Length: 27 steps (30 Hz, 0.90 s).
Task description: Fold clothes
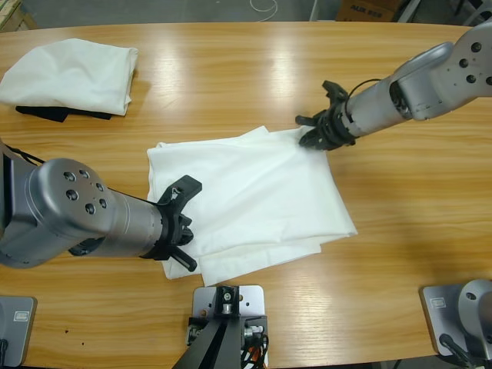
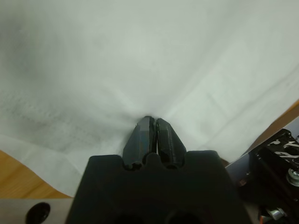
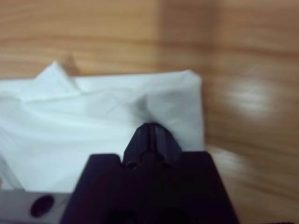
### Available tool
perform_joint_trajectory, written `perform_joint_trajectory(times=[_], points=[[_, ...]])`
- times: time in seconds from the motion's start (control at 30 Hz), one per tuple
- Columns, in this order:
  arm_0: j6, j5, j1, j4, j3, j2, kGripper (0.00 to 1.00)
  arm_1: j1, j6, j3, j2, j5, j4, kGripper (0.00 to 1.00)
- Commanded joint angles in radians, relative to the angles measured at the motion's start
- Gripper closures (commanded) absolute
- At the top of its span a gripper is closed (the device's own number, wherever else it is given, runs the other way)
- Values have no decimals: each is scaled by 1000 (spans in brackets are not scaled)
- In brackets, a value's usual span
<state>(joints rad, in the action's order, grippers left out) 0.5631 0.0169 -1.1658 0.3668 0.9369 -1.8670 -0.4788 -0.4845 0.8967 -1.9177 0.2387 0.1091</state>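
The white T-shirt (image 1: 254, 200) lies flat in the middle of the bench (image 1: 231, 77), already doubled over, w/ its long axis running roughly left to right.

The two tools sit at opposite ends of a diagonal. The left tool (image 1: 178, 223) is at the near-left edge of the shirt; in the left wrist view its jaws are pressed together w/ the cloth (image 2: 140, 70) puckering into the tips, so it looks clenched on the fabric. The right tool (image 1: 317, 132) is at the far-right corner; in the right wrist view the jaws are also closed together over the cloth (image 3: 93, 121) near that corner, prob. gripping it.

So each arm holds its own nearest end, and the shirt lies between them. I judge the next fold must bring one end across toward the other along this line.

A second white garment (image 1: 73, 73) rests folded at the far-left of the bench, over smth dark (image 1: 46, 114), well apart from both tools.
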Motion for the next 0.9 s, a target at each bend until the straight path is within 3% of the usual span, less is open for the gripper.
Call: perform_joint_trajectory(times=[0.03, 0.2, 0.33, 0.43, 0.63, 0.9], points=[[34, 15, -48, 1, -105, -80, 1000, 121, 60, -52, -99, -39, 1, 1000], [33, 6, -26, 10, -59, 16, 1000, 120, 93, -55, 60, -34, 26, 1000], [25, 8, 67, 17, 40, 170, 1000, 95, 88, -42, 333, -12, 185, 1000], [23, 9, 144, 25, 119, 220, 1000, 20, 30, -59, 442, 1, 259, 1000], [-12, 9, 270, 34, 166, 82, 1000, -137, -113, -143, 422, 5, 252, 1000], [-26, 22, 279, -34, 174, -115, 1000, -212, -223, -276, 334, -6, 181, 1000]])
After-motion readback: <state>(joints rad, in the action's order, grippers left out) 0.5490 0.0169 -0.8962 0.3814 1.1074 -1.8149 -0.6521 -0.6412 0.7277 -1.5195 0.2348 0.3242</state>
